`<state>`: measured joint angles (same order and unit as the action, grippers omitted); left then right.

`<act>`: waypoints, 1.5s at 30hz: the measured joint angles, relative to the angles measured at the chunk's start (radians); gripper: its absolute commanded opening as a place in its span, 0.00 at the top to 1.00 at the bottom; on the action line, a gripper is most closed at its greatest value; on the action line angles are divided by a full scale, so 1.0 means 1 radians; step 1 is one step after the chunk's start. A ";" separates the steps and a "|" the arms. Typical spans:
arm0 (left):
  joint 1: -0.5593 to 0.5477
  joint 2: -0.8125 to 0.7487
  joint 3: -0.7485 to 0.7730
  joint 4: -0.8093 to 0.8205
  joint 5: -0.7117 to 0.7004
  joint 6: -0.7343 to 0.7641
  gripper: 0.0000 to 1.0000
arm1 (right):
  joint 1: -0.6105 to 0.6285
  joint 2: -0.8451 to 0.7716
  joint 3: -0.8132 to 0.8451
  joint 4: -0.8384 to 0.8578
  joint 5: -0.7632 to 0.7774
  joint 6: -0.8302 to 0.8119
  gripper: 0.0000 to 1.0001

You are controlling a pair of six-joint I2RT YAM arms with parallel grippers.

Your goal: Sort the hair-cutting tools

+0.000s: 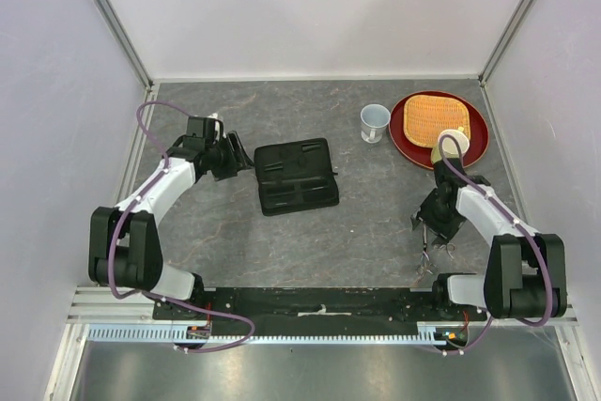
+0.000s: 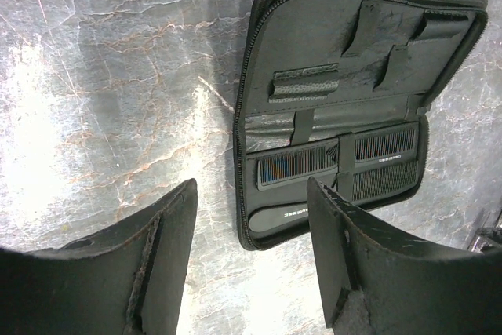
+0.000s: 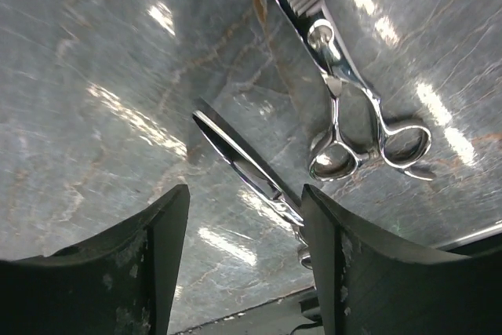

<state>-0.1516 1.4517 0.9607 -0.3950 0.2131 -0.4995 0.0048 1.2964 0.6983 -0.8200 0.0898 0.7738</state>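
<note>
Bench, grey marbled top.

Left end effector sits just left of the case. Released: in the wrist view its fingers stand wide apart with bare bench between them and nothing gripped.

The case lies open and flat near mid-bench. The half nearer the left wrist camera holds both combs, side by side under one strap. The upper comb runs the full width. The lower comb lies just beneath it, its middle hidden by the right finger. The other half of the case shows only loops and pockets.

Right end effector is on the right side of the bench, low over the scissors. Also released, fingers well apart.

- First scissors: flat on the bench, both finger rings in view, toothed blade running out of the top of the view.
- Second scissors: just beside the first, not touching it. Blade tip lies in the gap between the fingers; its handle end passes behind the right finger. Lying loose, not clamped.

Far right: a white cup, and a red plate carrying a woven mat.
</note>
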 measured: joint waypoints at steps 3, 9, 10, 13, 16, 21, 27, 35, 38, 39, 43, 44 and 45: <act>0.000 0.011 -0.001 0.000 0.000 0.000 0.36 | 0.001 -0.008 -0.043 -0.002 -0.034 0.001 0.34; 0.001 0.025 -0.001 0.000 0.000 0.000 0.37 | 0.004 -0.008 -0.073 0.007 -0.061 0.015 0.51; 0.003 0.026 -0.001 0.000 0.001 0.000 0.37 | 0.004 -0.004 -0.076 0.014 -0.065 0.017 0.54; 0.006 0.028 -0.001 0.000 0.001 0.000 0.37 | 0.006 0.001 -0.076 0.020 -0.083 0.017 0.67; 0.010 0.028 -0.001 0.000 0.001 0.000 0.37 | 0.019 0.008 -0.075 0.025 -0.099 0.016 0.75; 0.011 0.029 -0.001 0.000 0.018 0.001 0.37 | 0.093 0.019 -0.068 0.074 -0.122 0.010 0.83; 0.011 0.029 -0.001 0.013 0.082 0.005 0.37 | 0.198 0.100 -0.003 0.148 -0.127 -0.019 0.95; 0.011 0.029 0.002 -0.008 0.083 0.001 0.00 | 0.317 0.182 0.083 0.249 -0.108 -0.090 1.00; 0.011 0.027 0.002 -0.019 0.079 -0.001 0.03 | 0.354 0.185 0.114 0.290 -0.107 -0.124 1.00; 0.011 0.026 0.003 -0.021 0.079 -0.001 0.04 | 0.364 0.185 0.126 0.304 -0.107 -0.135 1.00; 0.011 0.025 0.015 -0.015 0.111 -0.001 0.07 | 0.402 0.183 0.153 0.372 -0.121 -0.174 1.00; 0.012 0.023 0.015 -0.007 0.130 -0.002 0.07 | 0.412 0.182 0.156 0.393 -0.127 -0.182 1.00; 0.012 0.021 0.014 0.002 0.152 -0.004 0.07 | 0.421 0.180 0.156 0.413 -0.135 -0.190 1.00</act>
<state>-0.1394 1.4731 0.9752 -0.3935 0.3649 -0.5037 0.4259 1.4761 0.8547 -0.4072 -0.0452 0.5838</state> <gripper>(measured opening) 0.937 0.178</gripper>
